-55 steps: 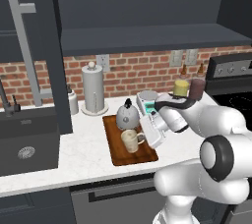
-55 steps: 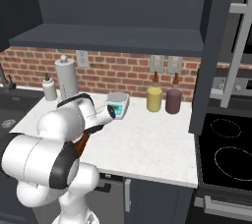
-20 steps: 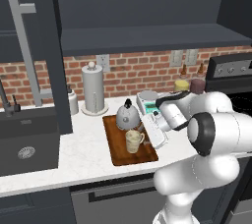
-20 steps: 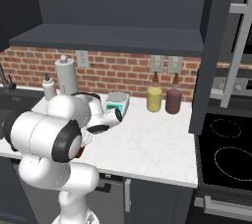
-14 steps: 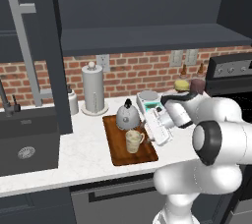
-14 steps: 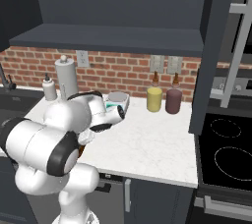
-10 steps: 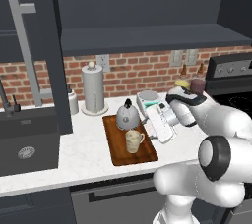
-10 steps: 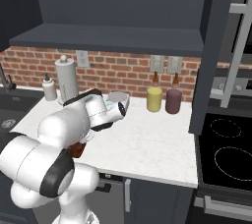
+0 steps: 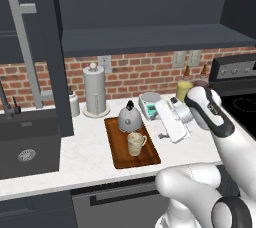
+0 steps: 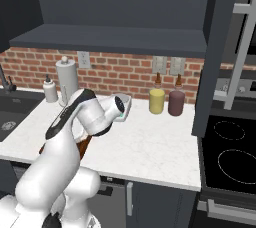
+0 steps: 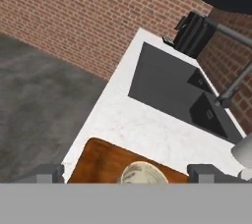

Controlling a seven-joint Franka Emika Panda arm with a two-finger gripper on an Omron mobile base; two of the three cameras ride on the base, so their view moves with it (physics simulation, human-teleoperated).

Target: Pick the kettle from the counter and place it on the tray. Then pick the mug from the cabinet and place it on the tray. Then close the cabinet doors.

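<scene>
Standing on the white marble-look counter, the rectangular dark brown wooden tray already carries both loads: the squat silver-grey dome kettle at its back edge and the cream-beige ceramic mug just in front of it, handle turned right. By that layout, 2 of the 3 steps look done and the doors are what remains. The tall dark navy cabinet door with its long silver bar handle hangs wide open over the counter's left end, above the sink, well left of the tray. The white arm's gripper sits just right of the tray, jaws spread wide and empty, fingers pointing back toward the mug. From the hand camera the mug's rim lies between the 2 fingertips, below them. So the left door lies far to the gripper's left and higher; the second door stands open at the counter's right edge.
</scene>
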